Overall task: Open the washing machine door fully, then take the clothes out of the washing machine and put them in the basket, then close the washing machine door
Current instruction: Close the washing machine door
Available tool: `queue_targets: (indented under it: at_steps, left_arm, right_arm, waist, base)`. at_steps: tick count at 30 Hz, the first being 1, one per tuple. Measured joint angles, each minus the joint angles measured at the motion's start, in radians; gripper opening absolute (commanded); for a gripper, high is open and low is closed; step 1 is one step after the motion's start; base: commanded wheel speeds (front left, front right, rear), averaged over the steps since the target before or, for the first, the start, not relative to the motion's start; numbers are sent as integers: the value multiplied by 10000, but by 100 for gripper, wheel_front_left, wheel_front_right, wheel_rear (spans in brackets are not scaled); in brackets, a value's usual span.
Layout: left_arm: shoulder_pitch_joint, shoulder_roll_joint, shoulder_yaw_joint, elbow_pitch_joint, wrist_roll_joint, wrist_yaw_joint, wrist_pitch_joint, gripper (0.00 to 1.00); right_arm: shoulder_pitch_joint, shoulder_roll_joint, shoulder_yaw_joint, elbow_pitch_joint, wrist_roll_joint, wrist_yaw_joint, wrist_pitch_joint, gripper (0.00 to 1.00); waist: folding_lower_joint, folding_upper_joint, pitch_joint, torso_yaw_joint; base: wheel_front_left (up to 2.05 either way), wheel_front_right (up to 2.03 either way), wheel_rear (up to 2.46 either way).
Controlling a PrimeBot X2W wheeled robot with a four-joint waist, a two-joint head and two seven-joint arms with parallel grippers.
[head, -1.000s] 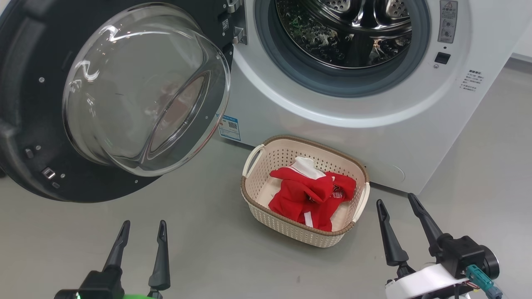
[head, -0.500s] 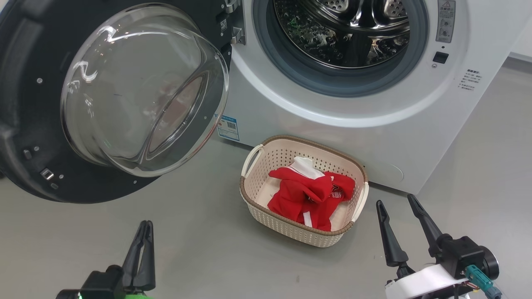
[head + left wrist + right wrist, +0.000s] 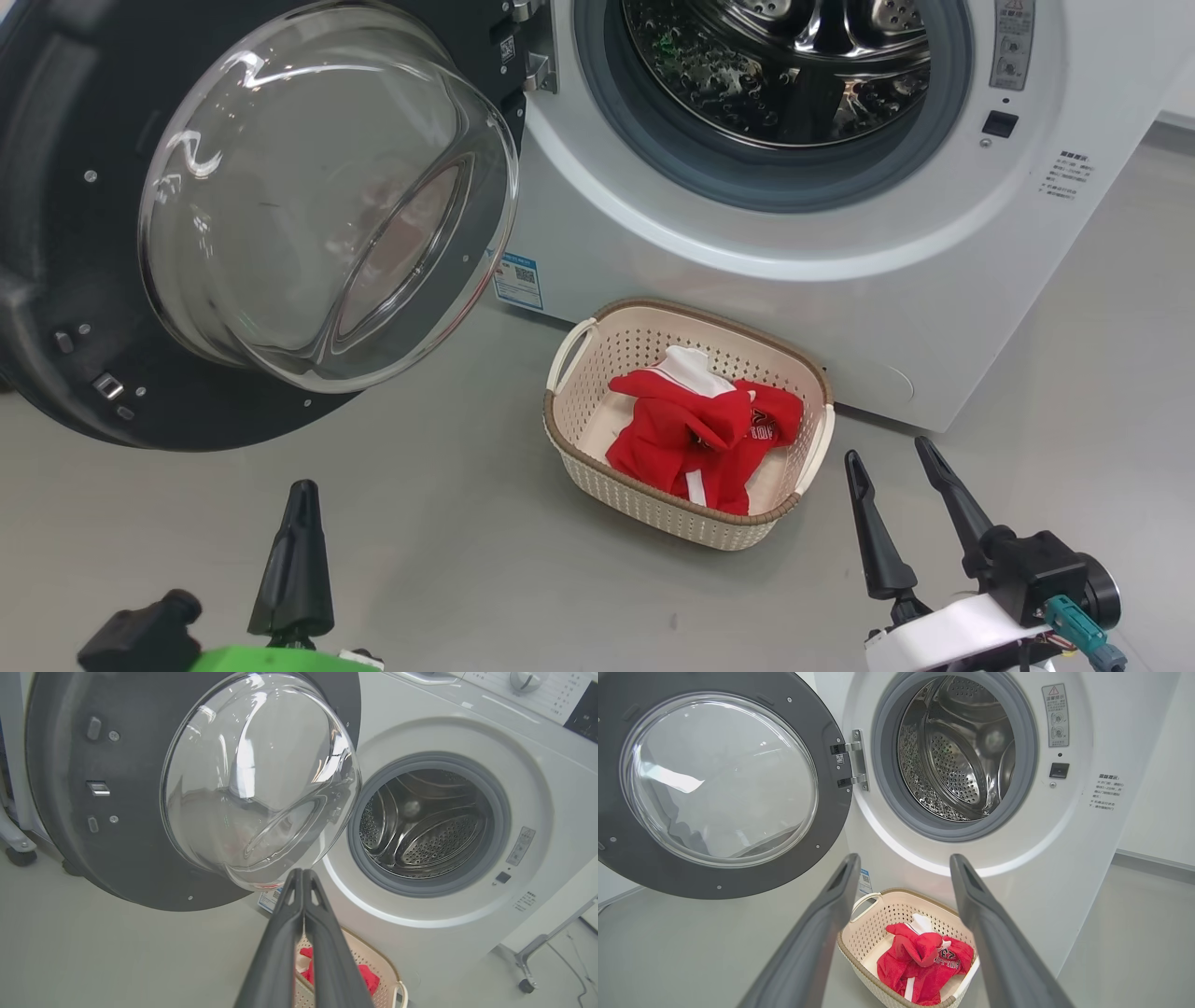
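While the washing machine door (image 3: 65, 233) stands swung wide at the left of the round opening, its glass bowl (image 3: 317, 196) bulging forward, the steel drum (image 3: 775, 65) of the washing machine (image 3: 840, 308) lies exposed; the basket (image 3: 653, 509) sits on the grey floor (image 3: 467, 560) just in front of the machine's lower panel, below the opening; whether it touches the panel cannot be told; the clothes (image 3: 695, 434) lie bunched inside the basket, white collar part toward the machine; the left end effector (image 3: 302, 490) is at lower left over the floor, fingers pressed together on nothing; the right end effector (image 3: 887, 450) is at lower right, fingers spread apart and empty, near the basket's right side without touching; a blue sticker (image 3: 518, 280) shows low on the machine front, beside the bowl's rim.
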Motion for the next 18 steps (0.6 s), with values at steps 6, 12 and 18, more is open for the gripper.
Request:
queue_targets:
  at_steps: [6,12,18]
  left_arm:
    - [4,-10,-207,-851,-3513,-230,-104,0]
    - [30,-8,-468,-2102,-5929,-608,-364,0]
    - [-14,-33,309,-2773,-8345,-1020,-437,0]
  right_arm:
    - [-19,-15,0,-23,-27,-8,0,100]
    - [-59,-40,-4,-73,-96,-10,0,100]
    - [-121,-61,-10,-123,-100,-12,0,100]
  waist:
    - [0,0,121,32]
    - [0,0,287,65]
    - [0,0,448,100]
  base:
    - [0,0,0]
    - [0,0,0]
    - [0,0,0]
